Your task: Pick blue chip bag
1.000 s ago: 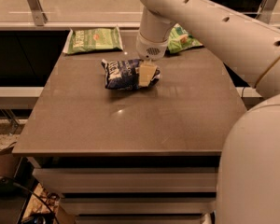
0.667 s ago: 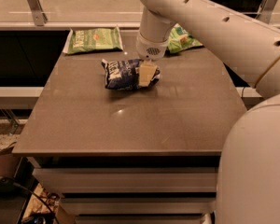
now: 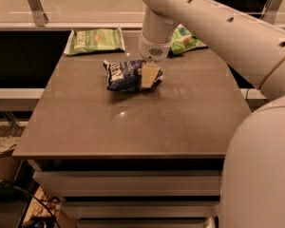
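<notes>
The blue chip bag (image 3: 123,75) is a crinkled navy foil bag with white lettering. It lies on the brown table (image 3: 133,122), in the back middle part. My gripper (image 3: 148,75) comes down from the white arm (image 3: 199,18) and sits on the right end of the bag, touching it. The bag rests on the table top.
A flat green bag with white lettering (image 3: 95,40) lies at the table's back left edge. A bright green puffed bag (image 3: 187,38) lies at the back right, partly behind the arm. My white body (image 3: 261,175) fills the lower right. Drawers sit under the table.
</notes>
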`<move>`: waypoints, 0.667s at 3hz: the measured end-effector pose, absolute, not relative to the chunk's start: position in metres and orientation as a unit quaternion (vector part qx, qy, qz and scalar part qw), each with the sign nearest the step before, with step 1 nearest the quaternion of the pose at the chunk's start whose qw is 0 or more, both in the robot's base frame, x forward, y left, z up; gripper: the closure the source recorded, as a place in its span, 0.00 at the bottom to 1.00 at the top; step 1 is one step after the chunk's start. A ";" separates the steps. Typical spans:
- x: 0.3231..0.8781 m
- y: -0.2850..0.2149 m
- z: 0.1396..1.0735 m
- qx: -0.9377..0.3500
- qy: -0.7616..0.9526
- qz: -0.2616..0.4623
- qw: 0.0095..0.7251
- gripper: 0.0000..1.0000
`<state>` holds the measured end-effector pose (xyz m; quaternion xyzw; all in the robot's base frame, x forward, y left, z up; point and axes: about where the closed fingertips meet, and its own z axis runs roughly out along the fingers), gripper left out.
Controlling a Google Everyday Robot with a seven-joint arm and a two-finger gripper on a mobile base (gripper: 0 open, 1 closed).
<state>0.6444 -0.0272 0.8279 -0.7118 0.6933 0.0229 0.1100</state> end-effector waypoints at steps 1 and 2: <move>0.642 -0.031 0.863 -0.722 0.675 0.026 0.147 1.00; 0.636 -0.031 0.902 -0.732 0.658 0.021 0.175 1.00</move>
